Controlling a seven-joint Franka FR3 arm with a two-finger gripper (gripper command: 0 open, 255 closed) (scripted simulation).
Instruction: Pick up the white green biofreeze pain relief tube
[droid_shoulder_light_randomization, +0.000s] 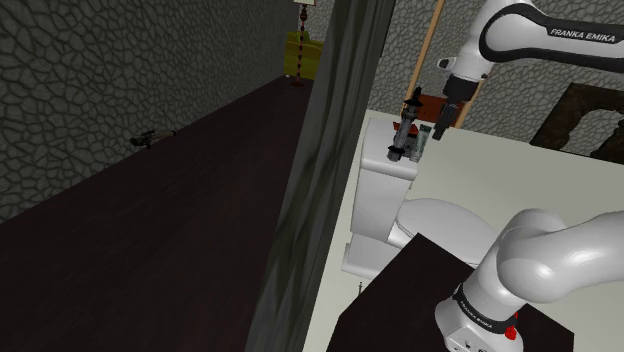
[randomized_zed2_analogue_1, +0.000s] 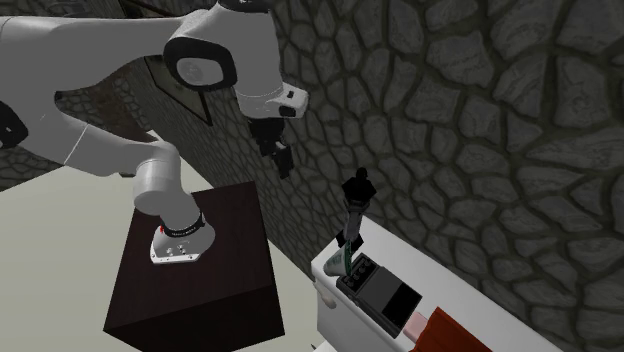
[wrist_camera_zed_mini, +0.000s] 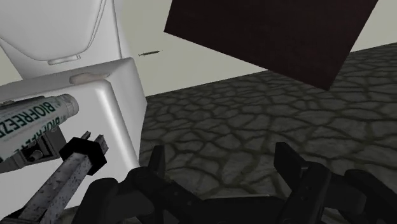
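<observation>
One tube (wrist_camera_zed_mini: 38, 124), white with green lettering, is seen standing upright, slightly tilted, on the lid of one toilet tank (wrist_camera_zed_mini: 121, 108). One speckled grey rod (wrist_camera_zed_mini: 63, 178) with a black head is stood tilted just beside it. The gripper is held beside the tank, fingers apart, nothing clasped. One dark stand (wrist_camera_zed_mini: 273, 32) is seen beyond.

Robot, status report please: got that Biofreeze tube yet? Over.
Claw open, empty. Biofreeze tube resting on toilet tank, untouched. Black-tipped speckled rod close beside it, may crowd the grab.
</observation>
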